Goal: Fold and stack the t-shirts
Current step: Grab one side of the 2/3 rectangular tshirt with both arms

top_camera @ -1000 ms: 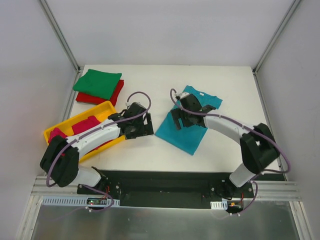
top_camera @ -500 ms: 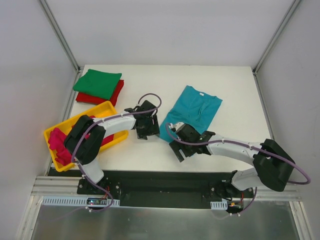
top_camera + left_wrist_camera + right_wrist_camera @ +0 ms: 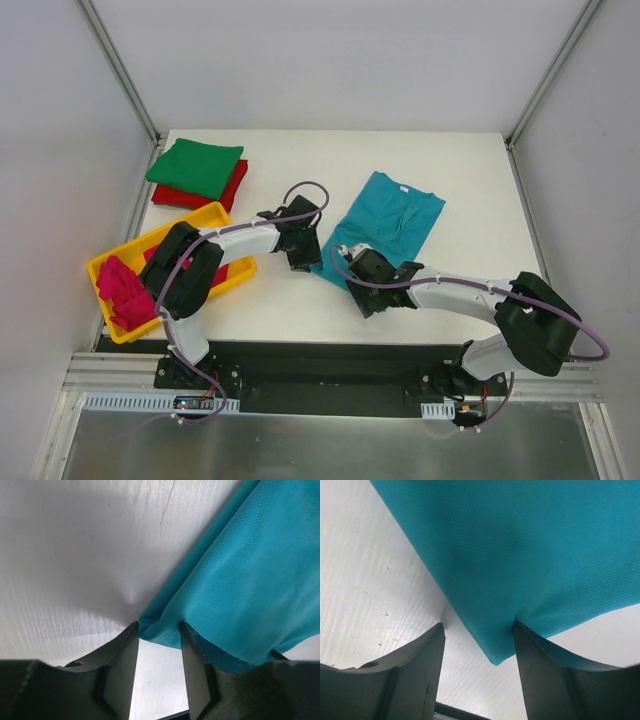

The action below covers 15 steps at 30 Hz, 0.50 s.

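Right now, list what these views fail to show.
- Red t-shirt: top view, mostly under the green t-shirt.
- Count of pink shirts: top view, left arm crosses the yellow tray.
- Teal t-shirt, near corners: top view, right arm and left arm cover them.
- Left fingers, grip on it: left wrist view, they are still closing.

top cam: high behind arm bases [image 3: 185, 360], looking down, whole desk [image 3: 470, 170] | left wrist cam: close over left pincer [image 3: 158, 627], teal t-shirt [image 3: 250, 570] corner | right wrist cam: equally close, same t-shirt's edge | shared: t-shirt, desk
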Each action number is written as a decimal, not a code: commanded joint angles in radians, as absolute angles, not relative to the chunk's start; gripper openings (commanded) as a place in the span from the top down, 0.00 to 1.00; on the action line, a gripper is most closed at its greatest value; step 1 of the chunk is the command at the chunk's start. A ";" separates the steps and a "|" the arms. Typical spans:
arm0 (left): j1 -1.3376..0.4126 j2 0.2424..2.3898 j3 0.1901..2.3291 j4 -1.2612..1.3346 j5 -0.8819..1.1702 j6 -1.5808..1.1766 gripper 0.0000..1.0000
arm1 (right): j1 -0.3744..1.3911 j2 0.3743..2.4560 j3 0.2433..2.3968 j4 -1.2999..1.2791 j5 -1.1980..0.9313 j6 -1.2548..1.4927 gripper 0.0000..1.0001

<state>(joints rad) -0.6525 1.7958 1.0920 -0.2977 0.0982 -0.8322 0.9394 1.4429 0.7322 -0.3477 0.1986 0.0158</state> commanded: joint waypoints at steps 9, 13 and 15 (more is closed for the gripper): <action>-0.646 1.806 1.063 -0.299 0.121 -0.841 1.00 | 0.948 1.450 0.730 -0.417 0.230 0.044 0.74; -0.646 1.701 0.996 -0.299 0.080 -0.848 1.00 | 0.988 1.447 0.750 -0.457 0.177 0.052 0.90; -0.646 1.636 0.959 -0.305 0.058 -0.857 1.00 | 1.038 1.430 0.762 -0.463 0.132 0.061 1.00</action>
